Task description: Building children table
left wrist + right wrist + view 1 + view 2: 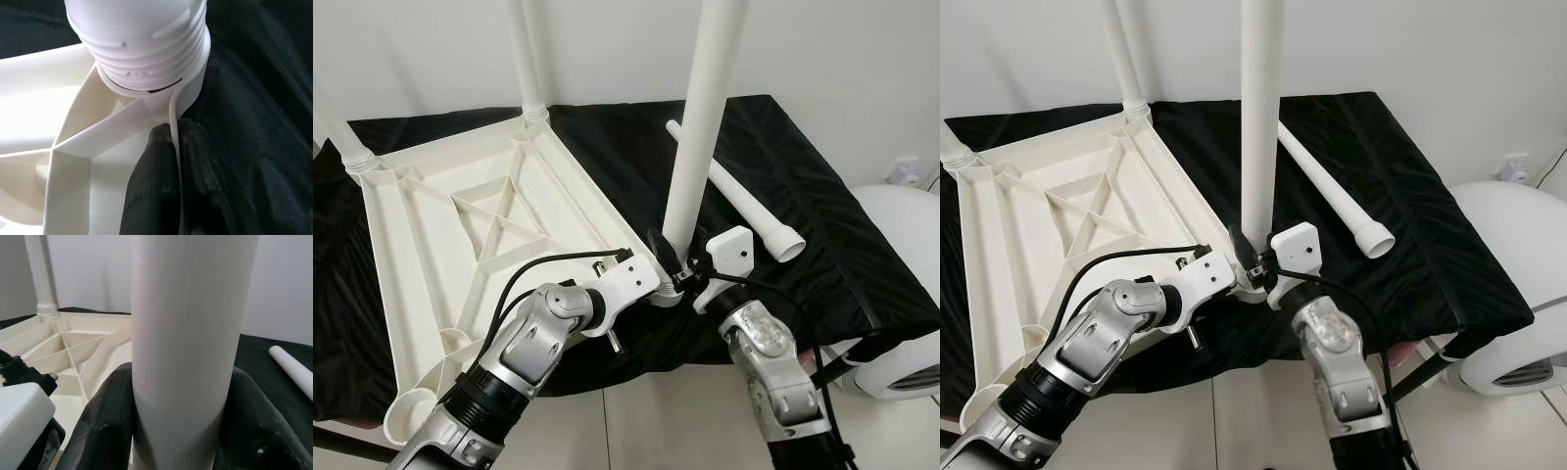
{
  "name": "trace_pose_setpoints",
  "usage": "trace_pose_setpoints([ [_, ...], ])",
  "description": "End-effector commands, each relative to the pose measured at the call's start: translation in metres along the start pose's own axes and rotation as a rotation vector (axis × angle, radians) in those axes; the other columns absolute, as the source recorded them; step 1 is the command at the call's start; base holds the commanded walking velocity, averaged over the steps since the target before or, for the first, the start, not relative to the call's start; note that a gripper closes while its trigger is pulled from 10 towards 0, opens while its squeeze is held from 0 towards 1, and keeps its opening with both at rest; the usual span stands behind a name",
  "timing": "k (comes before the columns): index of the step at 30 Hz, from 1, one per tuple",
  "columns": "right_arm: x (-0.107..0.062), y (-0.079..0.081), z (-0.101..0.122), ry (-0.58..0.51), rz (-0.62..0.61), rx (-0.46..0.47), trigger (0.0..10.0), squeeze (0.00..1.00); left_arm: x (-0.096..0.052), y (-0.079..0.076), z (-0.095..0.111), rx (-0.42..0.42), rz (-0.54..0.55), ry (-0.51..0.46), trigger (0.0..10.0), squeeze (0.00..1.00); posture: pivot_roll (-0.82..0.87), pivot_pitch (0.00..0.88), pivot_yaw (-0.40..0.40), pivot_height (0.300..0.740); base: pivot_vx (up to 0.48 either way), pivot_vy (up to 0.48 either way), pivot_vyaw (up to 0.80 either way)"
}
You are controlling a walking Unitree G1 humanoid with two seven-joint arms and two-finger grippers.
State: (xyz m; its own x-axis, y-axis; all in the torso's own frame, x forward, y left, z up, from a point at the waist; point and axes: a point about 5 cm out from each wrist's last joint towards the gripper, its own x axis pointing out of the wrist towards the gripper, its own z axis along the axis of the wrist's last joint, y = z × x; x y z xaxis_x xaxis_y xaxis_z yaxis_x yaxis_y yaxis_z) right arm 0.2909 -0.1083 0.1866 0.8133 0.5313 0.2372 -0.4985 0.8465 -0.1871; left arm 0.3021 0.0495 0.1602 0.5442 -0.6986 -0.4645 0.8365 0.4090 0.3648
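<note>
A white plastic tabletop (470, 225) lies upside down on a black cloth, ribs facing up. Two white legs (526, 59) stand in its far corners. A third leg (703, 117) stands upright in the near right corner socket (146, 58), its threaded end showing in the left wrist view. My right gripper (683, 266) is shut on this leg near its base, a black finger (102, 426) on each side. My left gripper (656, 279) is shut on the tabletop's thin rim (175, 117) beside the socket. A loose fourth leg (744, 201) lies on the cloth to the right.
The black cloth (822, 255) covers the work surface, whose front edge runs just under my arms. A white rounded appliance (901, 284) stands at the right. A white wall is behind. Pale floor tiles (646, 421) show below.
</note>
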Motion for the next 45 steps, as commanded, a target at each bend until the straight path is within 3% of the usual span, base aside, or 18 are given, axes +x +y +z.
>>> trace_pose_setpoints([
  [1, -0.015, 0.0, -0.047, 0.233, 0.005, 0.078, 10.0, 0.0, 0.003, -0.004, -0.005, 0.026, 0.014, 0.036, 10.0, 0.0, -0.1, 0.141, 0.045, 0.74, 0.0, 0.0, 0.0],
  [11, -0.016, -0.014, -0.042, 0.245, 0.14, 0.065, 10.0, 0.0, 0.003, -0.002, -0.005, 0.032, 0.015, 0.035, 10.0, 0.0, -0.1, 0.149, 0.045, 0.74, 0.0, 0.0, 0.0],
  [16, -0.015, -0.035, -0.04, 0.263, 0.217, 0.075, 10.0, 0.0, 0.001, 0.0, -0.004, 0.034, 0.023, 0.032, 10.0, 0.0, -0.1, 0.159, 0.042, 0.74, 0.0, 0.0, 0.0],
  [24, -0.01, -0.054, -0.04, 0.273, 0.275, 0.118, 10.0, 0.0, -0.001, 0.002, -0.002, 0.036, 0.032, 0.028, 10.0, 0.0, -0.09, 0.159, 0.036, 0.74, 0.0, 0.0, 0.0],
  [38, -0.008, -0.058, -0.045, 0.297, 0.42, 0.106, 10.0, 0.0, -0.003, 0.002, -0.001, 0.037, 0.037, 0.026, 10.0, 0.0, -0.07, 0.162, 0.039, 0.74, 0.0, 0.0, 0.0],
  [45, -0.021, -0.049, -0.052, 0.316, 0.503, 0.07, 10.0, 0.0, -0.005, 0.002, -0.001, 0.034, 0.041, 0.028, 10.0, 0.0, -0.07, 0.165, 0.038, 0.74, 0.0, 0.0, 0.0],
])
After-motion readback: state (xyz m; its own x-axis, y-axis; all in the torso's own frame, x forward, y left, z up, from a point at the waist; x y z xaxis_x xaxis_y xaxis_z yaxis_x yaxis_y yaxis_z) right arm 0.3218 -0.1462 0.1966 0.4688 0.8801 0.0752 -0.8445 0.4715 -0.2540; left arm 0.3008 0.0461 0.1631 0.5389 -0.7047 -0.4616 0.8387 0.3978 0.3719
